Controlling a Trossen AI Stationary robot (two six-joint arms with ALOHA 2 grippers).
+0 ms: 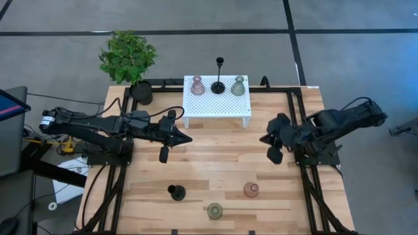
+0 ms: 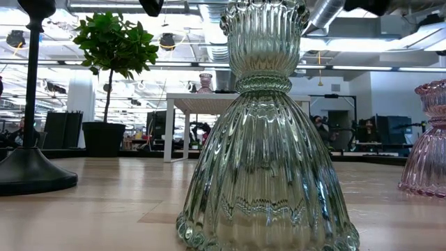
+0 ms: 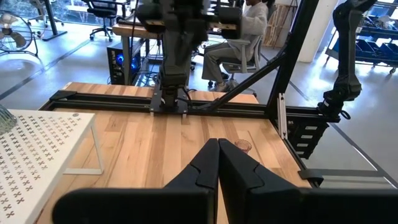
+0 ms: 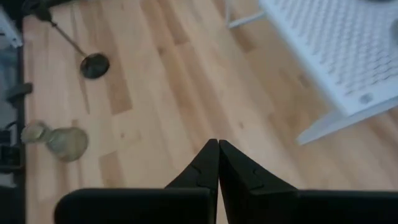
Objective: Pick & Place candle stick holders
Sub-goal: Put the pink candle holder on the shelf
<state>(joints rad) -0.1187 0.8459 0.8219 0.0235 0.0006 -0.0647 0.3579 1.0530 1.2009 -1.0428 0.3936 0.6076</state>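
A pink holder (image 1: 197, 85), a black stemmed holder (image 1: 219, 85) and an olive-green holder (image 1: 238, 86) stand on the white perforated stand (image 1: 217, 103) at the table's far side. A second black holder (image 1: 176, 192), pink holder (image 1: 251, 190) and olive-green holder (image 1: 215, 211) stand on the table near its front edge; the green one fills the low view (image 2: 268, 139). My left gripper (image 1: 188, 138) is shut and empty, left of the stand's front edge. My right gripper (image 1: 264, 139) is shut and empty, right of the stand.
A potted green plant (image 1: 128, 59) in a black pot (image 1: 140, 93) stands at the far left corner. Black frame rails (image 1: 297, 117) run along the table's sides. Bare wood lies between the two grippers and the front holders. A seated person (image 3: 239, 31) shows beyond the table.
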